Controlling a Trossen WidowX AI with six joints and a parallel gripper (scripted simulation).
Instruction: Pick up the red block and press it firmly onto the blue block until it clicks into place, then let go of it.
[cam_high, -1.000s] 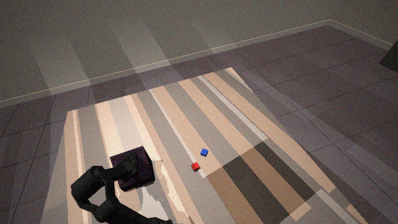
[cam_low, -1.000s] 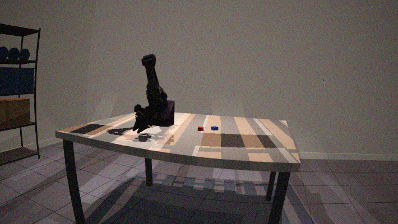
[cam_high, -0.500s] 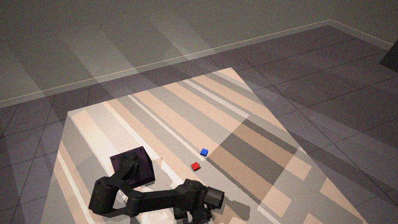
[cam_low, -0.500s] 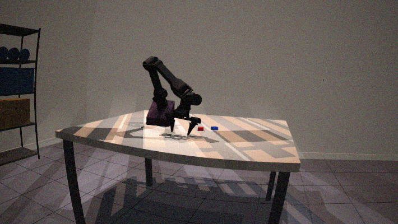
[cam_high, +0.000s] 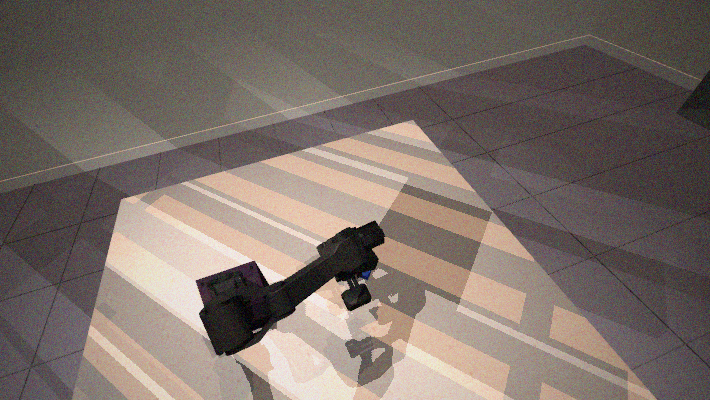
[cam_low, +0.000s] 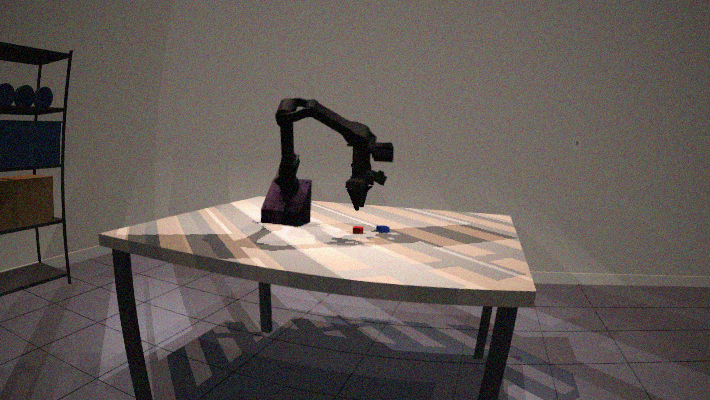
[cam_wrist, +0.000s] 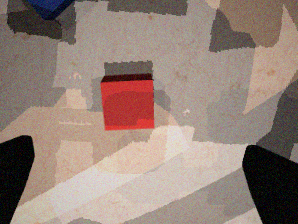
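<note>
The gripper (cam_low: 357, 208) (cam_wrist: 140, 153) is hovering wide open and unladen above the red block (cam_low: 358, 230) (cam_wrist: 128, 104), which is lying on the table (cam_low: 320, 286).

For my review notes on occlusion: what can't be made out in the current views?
- Red block: unseen in the top view, apparently behind the arm.
- Blue block: wrist view's upper edge cuts it off; arm covers part from the top.
- Block details: too small, exterior view.
</note>
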